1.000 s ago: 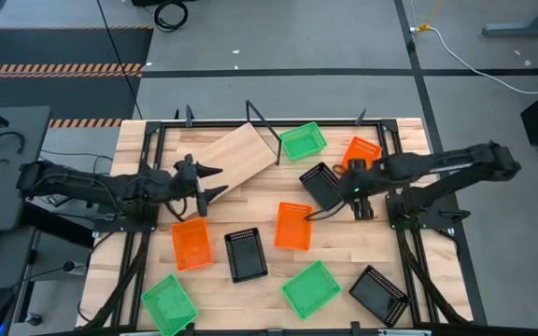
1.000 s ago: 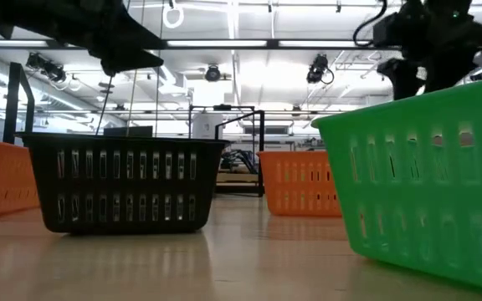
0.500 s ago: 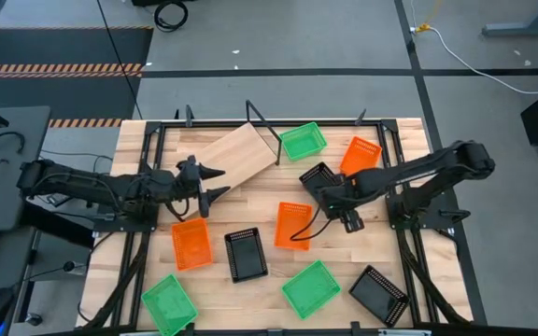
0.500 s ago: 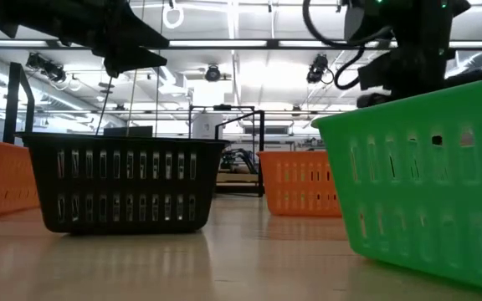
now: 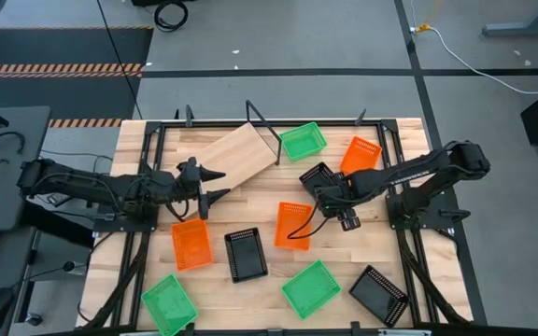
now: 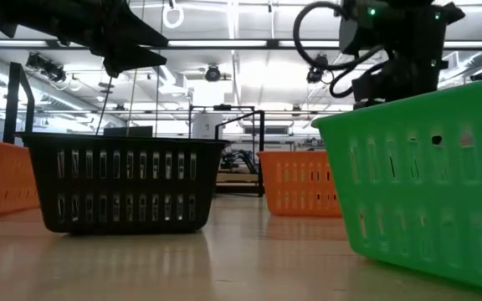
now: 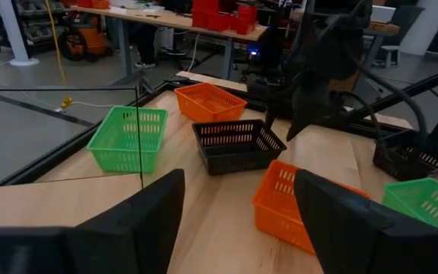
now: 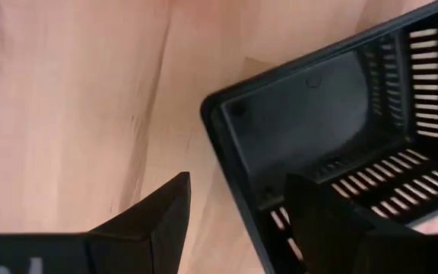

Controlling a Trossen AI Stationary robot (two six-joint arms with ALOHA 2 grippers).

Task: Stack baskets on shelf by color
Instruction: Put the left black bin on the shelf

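**Right jaws straddling a black basket's rim**

Your right gripper (image 5: pixel 323 193) has its jaws apart, one on each side of the black basket (image 5: pixel 320 184) wall, set for a rim pinch. Your left gripper (image 5: pixel 210 183) waits with jaws apart beside the shelf (image 5: pixel 236 154), which lies tilted on the desk (image 5: pixel 269 289).
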